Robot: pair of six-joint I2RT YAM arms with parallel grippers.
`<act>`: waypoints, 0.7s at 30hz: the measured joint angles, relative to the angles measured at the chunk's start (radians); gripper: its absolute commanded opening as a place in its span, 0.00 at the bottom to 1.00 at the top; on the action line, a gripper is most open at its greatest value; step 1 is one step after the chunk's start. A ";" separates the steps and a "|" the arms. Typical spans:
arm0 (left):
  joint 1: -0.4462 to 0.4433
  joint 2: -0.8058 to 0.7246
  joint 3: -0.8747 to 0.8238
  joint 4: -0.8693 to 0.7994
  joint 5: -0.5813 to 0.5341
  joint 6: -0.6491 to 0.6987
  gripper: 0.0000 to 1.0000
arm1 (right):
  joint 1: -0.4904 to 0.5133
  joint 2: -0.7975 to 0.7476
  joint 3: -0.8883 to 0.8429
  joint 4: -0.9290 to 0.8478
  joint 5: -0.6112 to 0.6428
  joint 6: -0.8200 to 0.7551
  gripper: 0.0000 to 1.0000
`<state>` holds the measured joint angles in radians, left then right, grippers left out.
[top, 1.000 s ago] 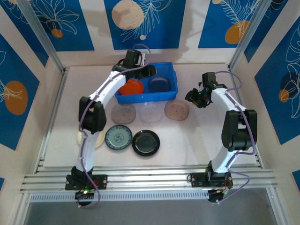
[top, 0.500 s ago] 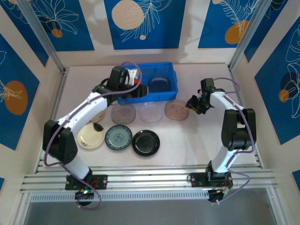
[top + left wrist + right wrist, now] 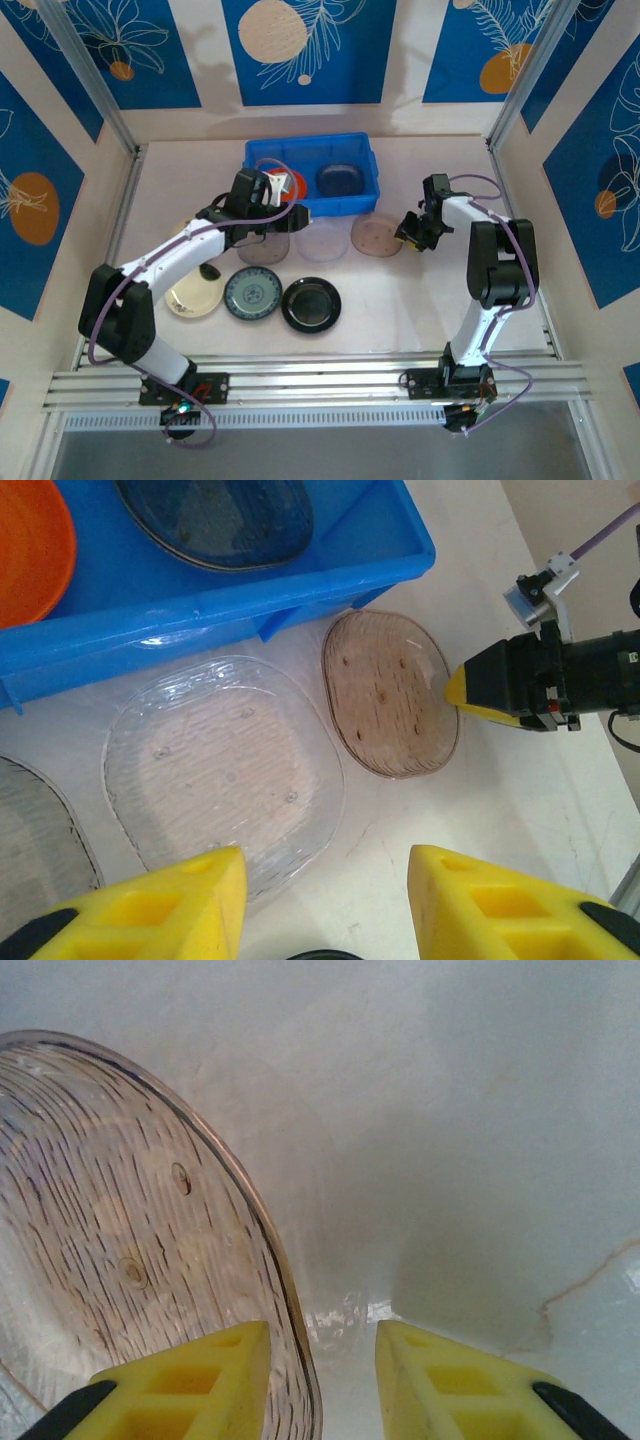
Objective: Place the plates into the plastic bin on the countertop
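The right gripper [image 3: 320, 1340], jaws apart, straddles the rim of the brown-tinted plate [image 3: 130, 1210] on the countertop [image 3: 480, 1110]. The left gripper [image 3: 325, 885], also apart, hangs over the clear plate [image 3: 220, 760] beside the bin [image 3: 200, 610]

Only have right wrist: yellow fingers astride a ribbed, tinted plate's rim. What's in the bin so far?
Observer: The blue bin holds two plates, an orange plate and a dark translucent plate.
Operator: Left arm?
Observer: The left gripper hovers open above the clear plate, just in front of the bin, holding nothing.
Operator: Anything nearer the bases?
Observer: A row of three: a cream plate, a teal-patterned plate and a black plate.
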<state>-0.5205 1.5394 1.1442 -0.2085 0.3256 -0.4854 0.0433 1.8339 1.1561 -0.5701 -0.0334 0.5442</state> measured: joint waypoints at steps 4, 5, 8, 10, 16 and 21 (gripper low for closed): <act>0.000 0.003 -0.006 0.019 0.007 -0.006 0.46 | 0.004 0.006 0.000 0.010 0.000 0.000 0.32; 0.000 0.004 -0.007 0.024 0.008 -0.007 0.46 | 0.006 0.009 0.000 0.011 0.000 0.000 0.30; 0.000 0.013 -0.007 0.038 0.013 -0.008 0.46 | 0.009 0.016 0.000 0.018 0.000 0.003 0.29; 0.000 0.021 -0.007 0.044 0.015 -0.010 0.45 | 0.009 0.022 0.000 0.022 0.000 0.004 0.27; 0.000 0.043 -0.007 0.047 0.019 -0.010 0.45 | 0.009 0.025 0.000 0.033 0.000 0.008 0.23; 0.000 0.056 -0.007 0.049 0.023 -0.010 0.44 | 0.009 0.034 0.000 0.043 -0.006 0.011 0.16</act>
<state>-0.5205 1.5959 1.1374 -0.1593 0.3485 -0.4957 0.0521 1.8675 1.1561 -0.5274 -0.0395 0.5549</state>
